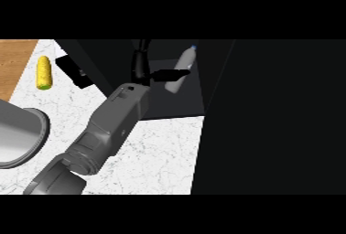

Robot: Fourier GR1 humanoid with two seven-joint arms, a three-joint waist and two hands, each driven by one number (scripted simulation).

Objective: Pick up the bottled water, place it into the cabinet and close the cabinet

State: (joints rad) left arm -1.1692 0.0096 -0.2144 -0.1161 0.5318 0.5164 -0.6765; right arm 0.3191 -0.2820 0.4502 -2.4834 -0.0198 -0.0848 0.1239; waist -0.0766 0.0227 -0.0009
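Note:
The bottled water, pale with a blue cap, stands slightly tilted inside the dark open cabinet at the upper middle. My left forearm rises from the lower left edge to the cabinet's mouth. My left hand is just left of the bottle, with its fingers stretched straight upward. Its thumb points right and lies across the bottle's lower half. The hand is open and not curled round the bottle. My right hand shows nowhere.
A large dark cabinet panel fills the right side. A yellow corn cob lies on the white marble counter at the upper left, beside a small black block. A grey round vessel sits at the left edge.

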